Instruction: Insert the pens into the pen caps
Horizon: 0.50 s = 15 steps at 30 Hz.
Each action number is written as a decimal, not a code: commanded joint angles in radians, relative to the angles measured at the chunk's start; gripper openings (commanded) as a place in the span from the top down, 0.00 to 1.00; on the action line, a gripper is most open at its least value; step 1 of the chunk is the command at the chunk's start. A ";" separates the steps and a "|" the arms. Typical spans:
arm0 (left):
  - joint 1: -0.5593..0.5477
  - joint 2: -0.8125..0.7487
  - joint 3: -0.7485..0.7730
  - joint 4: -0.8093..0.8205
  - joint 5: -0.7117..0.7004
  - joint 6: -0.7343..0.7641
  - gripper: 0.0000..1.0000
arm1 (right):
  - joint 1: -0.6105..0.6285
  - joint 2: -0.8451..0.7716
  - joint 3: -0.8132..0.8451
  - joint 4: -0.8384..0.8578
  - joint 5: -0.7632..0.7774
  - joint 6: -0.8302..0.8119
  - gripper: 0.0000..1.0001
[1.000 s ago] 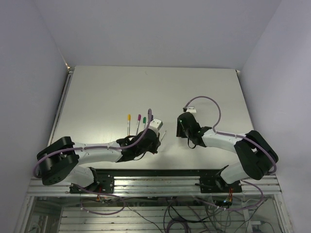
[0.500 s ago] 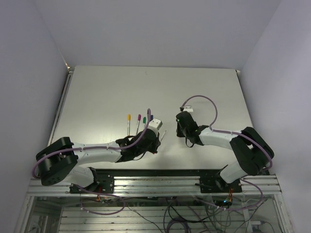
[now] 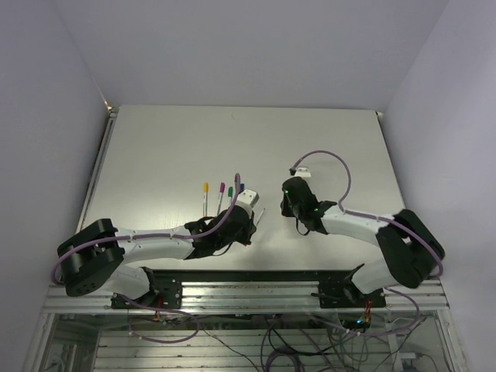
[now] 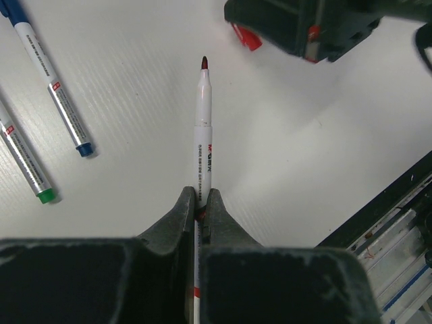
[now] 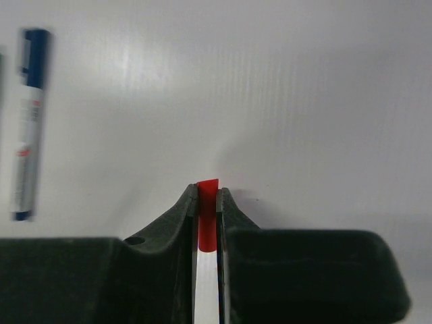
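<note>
A white pen (image 4: 203,135) with a bare dark red tip lies low over the table, and my left gripper (image 4: 200,196) is shut on its rear half. Its tip points past my right gripper (image 4: 304,27), a short gap away. That right gripper (image 5: 207,192) is shut on the red pen cap (image 5: 206,223), whose end pokes out past the fingertips. From above, the left gripper (image 3: 249,219) and the right gripper (image 3: 293,209) face each other near the table's front middle. The held pen (image 3: 260,217) shows as a thin pale stick between them.
Several capped pens lie side by side left of the grippers: yellow (image 3: 204,198), purple (image 3: 221,195), green (image 3: 230,194) and blue (image 3: 241,188). The blue one (image 4: 50,81) and green one (image 4: 27,165) lie close to the left fingers. The table's front edge (image 3: 256,271) runs just behind both wrists.
My right gripper has closed from partly open onto the red cap and risen slightly. The left gripper has kept still, holding the pen.
</note>
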<state>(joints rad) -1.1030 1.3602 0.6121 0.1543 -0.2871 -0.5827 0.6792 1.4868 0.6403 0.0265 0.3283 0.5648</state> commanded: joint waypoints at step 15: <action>0.003 -0.066 0.015 0.198 0.090 0.016 0.93 | 0.002 -0.530 -0.301 0.597 -0.060 0.133 1.00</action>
<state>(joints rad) -1.1030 1.3010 0.6121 0.2504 -0.2493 -0.5720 0.6796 0.9874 0.4011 0.4362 0.2810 0.6369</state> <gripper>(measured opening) 0.097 0.094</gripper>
